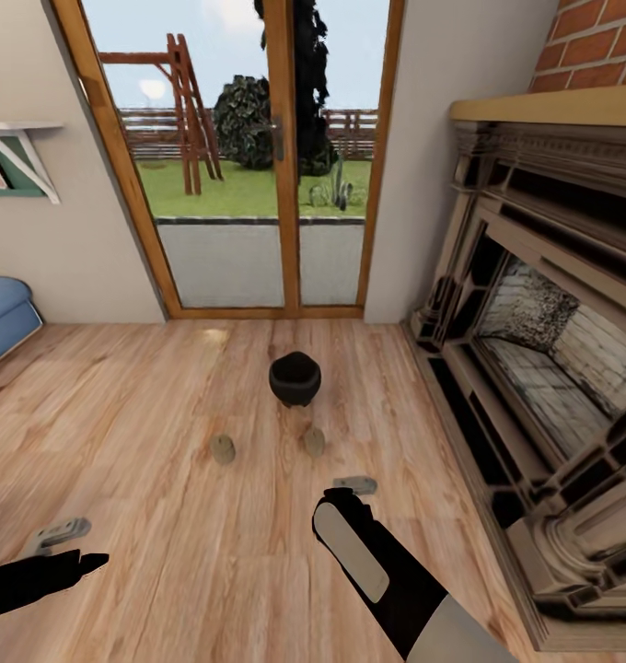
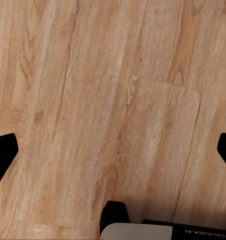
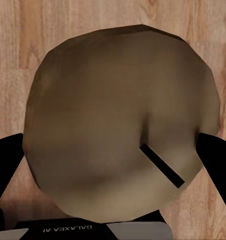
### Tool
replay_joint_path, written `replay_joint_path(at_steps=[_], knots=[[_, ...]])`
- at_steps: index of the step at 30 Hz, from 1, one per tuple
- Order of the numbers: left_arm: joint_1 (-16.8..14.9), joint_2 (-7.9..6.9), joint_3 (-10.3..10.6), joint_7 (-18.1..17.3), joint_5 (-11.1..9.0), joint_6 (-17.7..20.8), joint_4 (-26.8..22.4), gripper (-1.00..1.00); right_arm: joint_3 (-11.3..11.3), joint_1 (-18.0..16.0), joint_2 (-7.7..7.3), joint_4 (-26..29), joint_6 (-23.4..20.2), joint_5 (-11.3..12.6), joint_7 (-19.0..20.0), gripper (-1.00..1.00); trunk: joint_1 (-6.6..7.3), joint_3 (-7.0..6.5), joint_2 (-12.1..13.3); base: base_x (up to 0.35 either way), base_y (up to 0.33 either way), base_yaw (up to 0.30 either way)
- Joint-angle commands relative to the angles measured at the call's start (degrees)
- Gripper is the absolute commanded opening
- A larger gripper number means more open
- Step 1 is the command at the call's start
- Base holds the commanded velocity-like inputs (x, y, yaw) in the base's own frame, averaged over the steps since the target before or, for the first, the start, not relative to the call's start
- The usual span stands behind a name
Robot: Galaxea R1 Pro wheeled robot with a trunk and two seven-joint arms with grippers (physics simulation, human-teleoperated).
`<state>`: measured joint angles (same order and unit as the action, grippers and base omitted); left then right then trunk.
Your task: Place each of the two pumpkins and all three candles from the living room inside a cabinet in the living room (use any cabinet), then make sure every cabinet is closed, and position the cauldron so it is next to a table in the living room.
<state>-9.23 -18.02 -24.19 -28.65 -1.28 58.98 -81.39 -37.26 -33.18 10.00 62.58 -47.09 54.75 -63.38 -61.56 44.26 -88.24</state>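
Note:
The black cauldron [image 1: 295,378] stands on the wood floor in front of the glass door. Two stubby candles [image 1: 223,448] [image 1: 314,442] sit on the floor just nearer than it. Another candle [image 3: 117,115], pale brownish with a short dark wick, sits between the fingers of my right gripper [image 3: 110,160], which touch its sides. In the head view the right gripper [image 1: 354,483] hovers near the right-hand floor candle, and the held candle is hidden under the hand. My left gripper [image 1: 74,548] [image 2: 113,150] is open over bare floor. Pumpkins, cabinet and table are out of view.
A large dark fireplace [image 1: 534,368] with a brick chimney runs along the right side. A wood-framed glass door [image 1: 281,157] is straight ahead. The corner of a blue sofa [image 1: 5,318] shows at the left, under a wall shelf [image 1: 18,157].

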Motion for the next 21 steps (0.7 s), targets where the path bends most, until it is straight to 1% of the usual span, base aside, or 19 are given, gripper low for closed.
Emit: replay_joint_path(at_steps=[1,4,6,18,21], knots=[[0.0,0.00,0.0,0.0,0.0,0.0,0.0,1.00,0.0,0.0,0.00,0.0,0.0,-0.1,0.0,-1.00,0.00,0.02,0.0,0.322,0.052,-0.032],[0.0,0.00,0.0,0.0,0.0,0.0,0.0,1.00,0.0,0.0,0.00,0.0,0.0,-0.1,0.0,-1.00,0.00,0.04,0.0,0.322,0.015,-0.014],[0.0,0.00,0.0,0.0,0.0,0.0,0.0,1.00,0.0,0.0,0.00,0.0,0.0,-0.1,0.0,-1.00,0.00,0.05,0.0,0.308,-0.100,-0.004],[0.0,0.15,0.1,0.1,0.0,-0.1,0.0,1.00,-0.3,0.1,0.00,-0.2,0.1,-0.2,0.1,-1.00,0.00,0.05,0.0,0.285,-0.214,0.000],[0.0,0.15,0.2,0.1,0.0,-0.1,0.0,1.00,-0.4,0.1,0.00,-0.2,1.1,-0.3,0.1,-1.00,0.00,0.05,0.0,0.282,-0.220,0.000]])
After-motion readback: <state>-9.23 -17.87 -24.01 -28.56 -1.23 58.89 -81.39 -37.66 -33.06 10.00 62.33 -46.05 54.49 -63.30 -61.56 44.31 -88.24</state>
